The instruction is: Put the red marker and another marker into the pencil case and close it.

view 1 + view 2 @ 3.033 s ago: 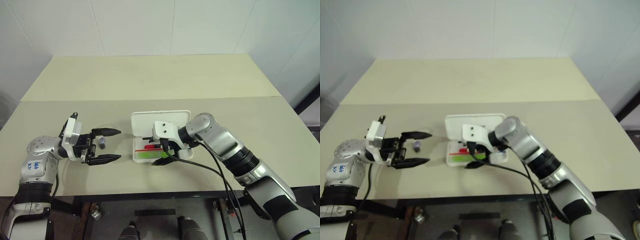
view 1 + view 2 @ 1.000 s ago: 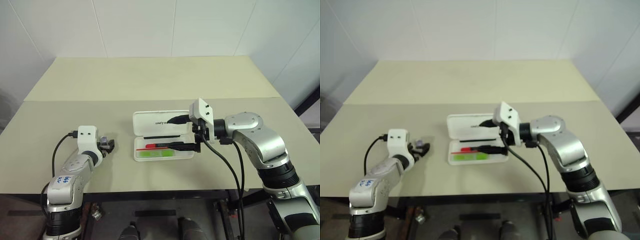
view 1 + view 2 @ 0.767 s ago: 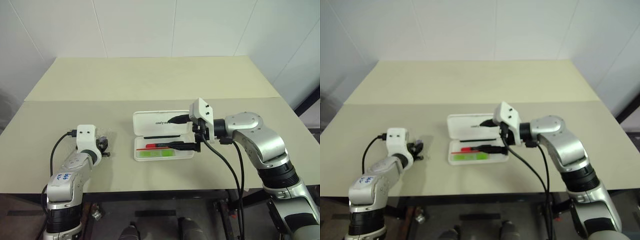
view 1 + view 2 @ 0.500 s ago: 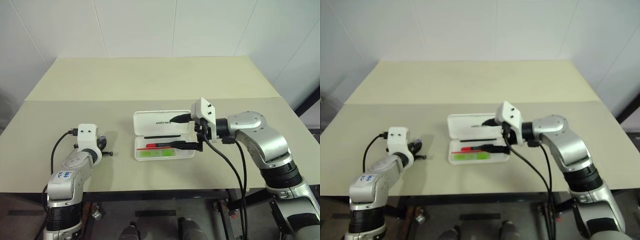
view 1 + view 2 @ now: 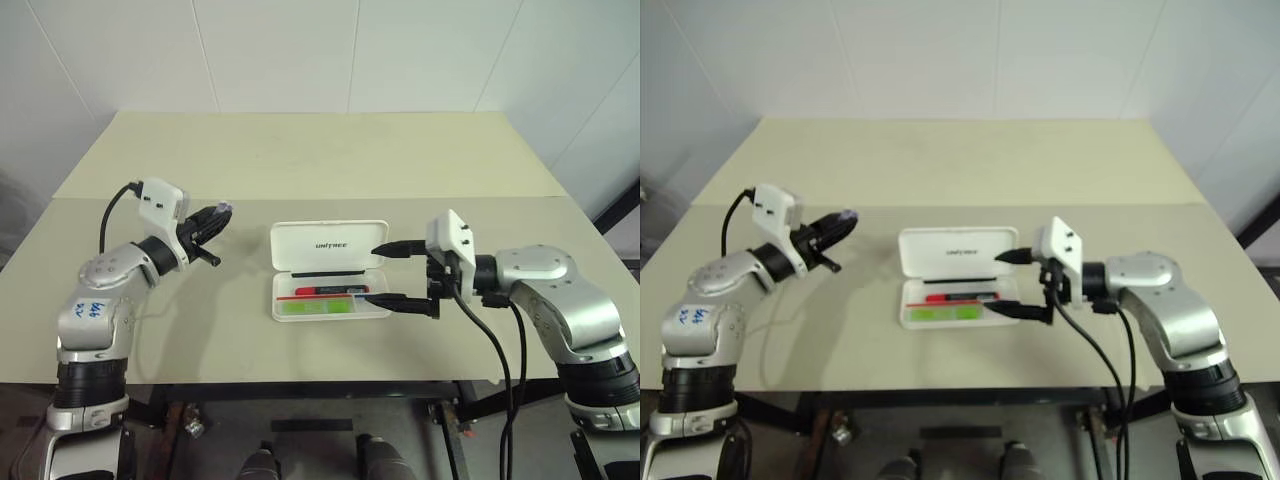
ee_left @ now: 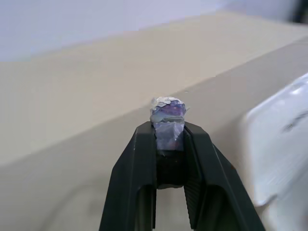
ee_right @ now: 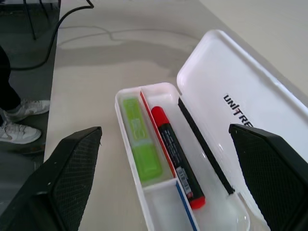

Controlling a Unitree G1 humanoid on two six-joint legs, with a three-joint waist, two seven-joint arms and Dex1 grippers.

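Left gripper pinching purple object (raised)

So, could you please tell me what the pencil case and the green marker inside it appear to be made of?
The pencil case looks like glossy white moulded plastic: smooth, rounded corners, soft highlights. The green marker seems translucent light-green plastic, probably smooth; its exact finish is hard to judge.

Robot test room, bare and workmanlike.
Plain beige counter set into a corner of white panelled walls; cables trail from the arms; a person's white sneakers on the grey floor.
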